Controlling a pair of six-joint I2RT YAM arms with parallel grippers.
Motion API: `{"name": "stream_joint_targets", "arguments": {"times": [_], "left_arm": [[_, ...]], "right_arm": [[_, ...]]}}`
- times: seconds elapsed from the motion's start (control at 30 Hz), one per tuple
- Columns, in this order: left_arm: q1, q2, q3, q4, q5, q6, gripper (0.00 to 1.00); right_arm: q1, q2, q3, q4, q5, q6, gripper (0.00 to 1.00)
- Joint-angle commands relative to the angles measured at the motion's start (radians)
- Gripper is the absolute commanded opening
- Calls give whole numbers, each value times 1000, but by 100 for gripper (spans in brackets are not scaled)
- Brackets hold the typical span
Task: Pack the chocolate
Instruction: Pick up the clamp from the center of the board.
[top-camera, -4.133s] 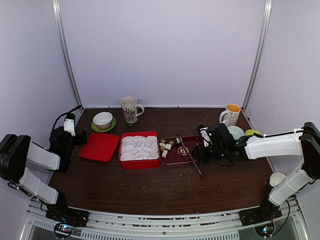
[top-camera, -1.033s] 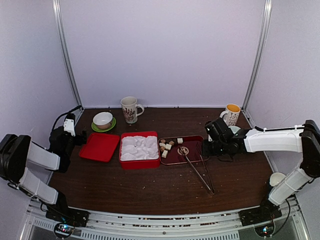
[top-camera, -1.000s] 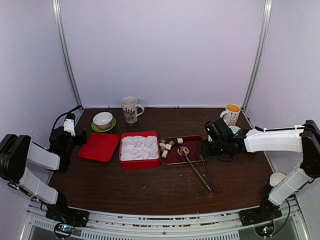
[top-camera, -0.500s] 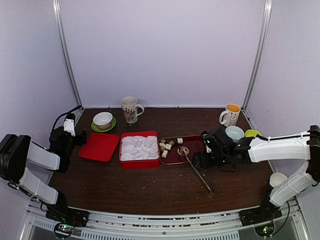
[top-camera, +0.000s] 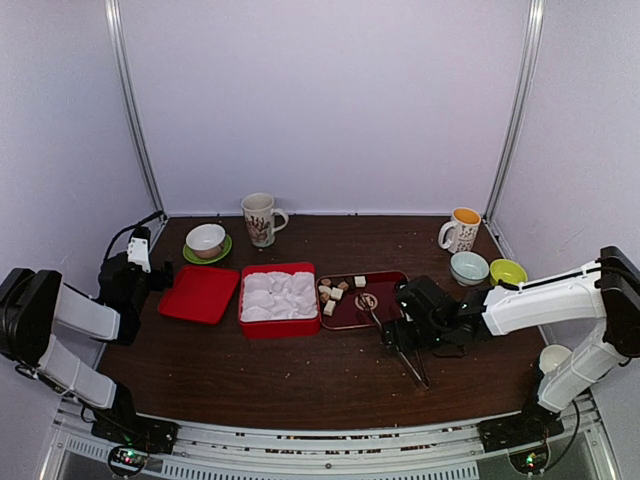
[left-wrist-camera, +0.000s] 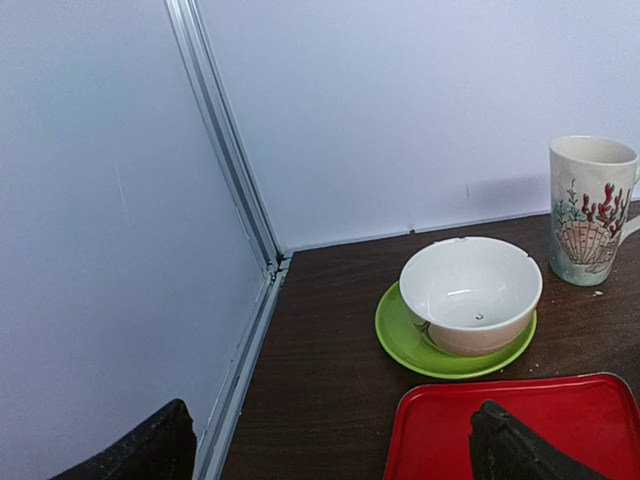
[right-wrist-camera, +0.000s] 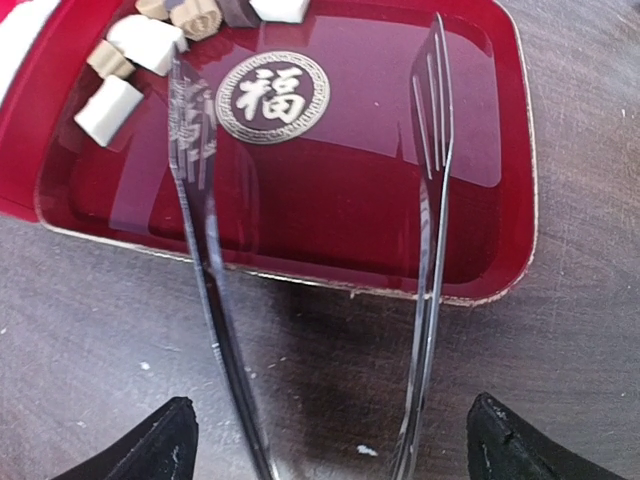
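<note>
Facing a red square box with white moulded insert (top-camera: 279, 327), a glossy dark-red rectangular tray (right-wrist-camera: 330, 190) at its three o'clock, and slim shiny tongs (right-wrist-camera: 200, 210) crossing the tray's six o'clock rim, the right gripper (right-wrist-camera: 330, 420) hanging over them splayed and empty, the left gripper (left-wrist-camera: 330, 430) likewise splayed at nine o'clock. Judging the tiny cream and brown chocolate pieces (right-wrist-camera: 110, 108), clustering at the tray's nine o'clock end, light, firm, skiddy: pinching each across flat sides. Drawing that right gripper in towards six o'clock since a second ago.

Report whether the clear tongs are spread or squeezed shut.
Spread: the clear plastic tongs have both arms wide apart, tips separated over the dark red tray.
</note>
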Motion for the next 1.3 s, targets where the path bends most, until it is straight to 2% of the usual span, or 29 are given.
{"name": "stream_joint_targets", "arguments": {"times": [0.0, 0.5, 0.63, 0.77, 0.93, 1.27], "left_arm": [[6, -3, -8, 51, 9, 13, 98], [6, -3, -8, 51, 10, 13, 98], [7, -3, -8, 51, 9, 12, 98], [7, -3, -8, 51, 9, 13, 98], [6, -2, -8, 50, 9, 13, 98], [6, -3, -8, 50, 9, 13, 98]], "right_arm": [[3, 45, 12, 11, 33, 0, 91], [4, 112, -33, 33, -1, -20, 87], [3, 122, -42, 53, -13, -24, 82], [3, 94, -58, 64, -6, -26, 68], [2, 23, -74, 68, 22, -31, 57], [-23, -84, 21, -89, 109, -116, 53]]}}
